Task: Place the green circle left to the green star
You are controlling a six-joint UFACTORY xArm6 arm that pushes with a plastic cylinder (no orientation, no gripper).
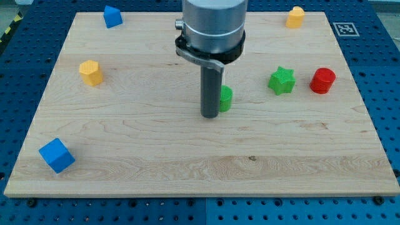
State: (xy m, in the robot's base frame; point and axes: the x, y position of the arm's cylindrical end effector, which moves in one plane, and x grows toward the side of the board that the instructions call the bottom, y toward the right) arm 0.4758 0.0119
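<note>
— Wooden boards form the table, which is seen from the front, resting on a blue perforated base. What is placed on it?

— A dark rod is seen hanging from a grey cylinder near the view's top centre. My tip is set on the wood, touching the left side of the green circle, which is partly hidden behind the rod.

— Where is the green star found?

— The green star is seen to the view's right of the circle, a little higher and apart from it. A red cylinder is placed just beside the star on its right.

— Are other blocks shown?

— A yellow block is seen at the view's left. A blue block is placed near the top left corner, a blue cube near the bottom left corner, and another yellow block near the top right corner.

— Is a claw shown, open or closed?

— No claw is carried by this arm; only the plain rod is seen, with nothing held.
</note>
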